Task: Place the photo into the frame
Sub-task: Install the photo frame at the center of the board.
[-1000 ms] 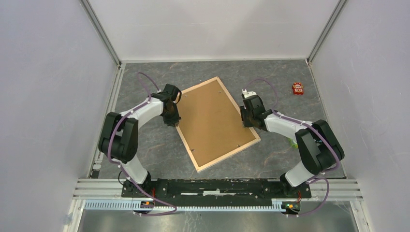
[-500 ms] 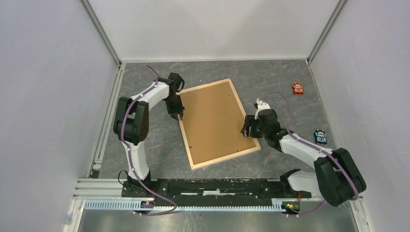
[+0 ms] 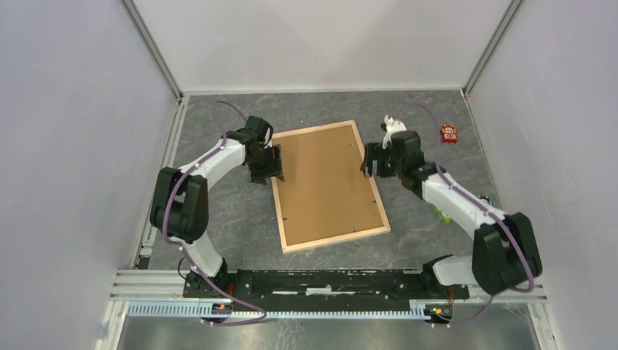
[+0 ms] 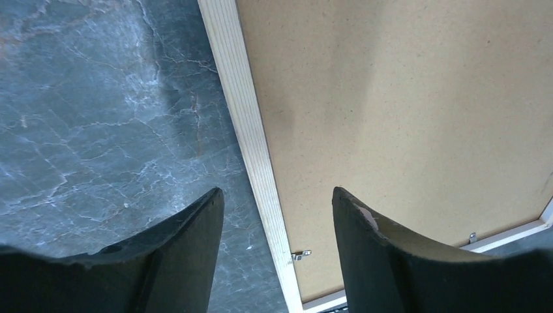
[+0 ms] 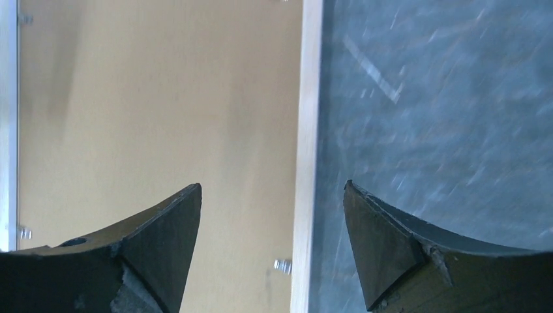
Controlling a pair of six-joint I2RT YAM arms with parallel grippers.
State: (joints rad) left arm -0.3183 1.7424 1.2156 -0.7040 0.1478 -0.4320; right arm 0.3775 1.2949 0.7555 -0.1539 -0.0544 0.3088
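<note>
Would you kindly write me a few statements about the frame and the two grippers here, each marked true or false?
1. The frame lies flat with its brown backing board facing up. True.
2. The left gripper is shut on a rail of the frame. False: it is open, with the rail running between its fingers.
3. The right gripper is open, with a long rail of the frame between its fingers. True.
4. A small red object lies on the backing board. False: it lies on the table, off to the far right of the frame.
</note>
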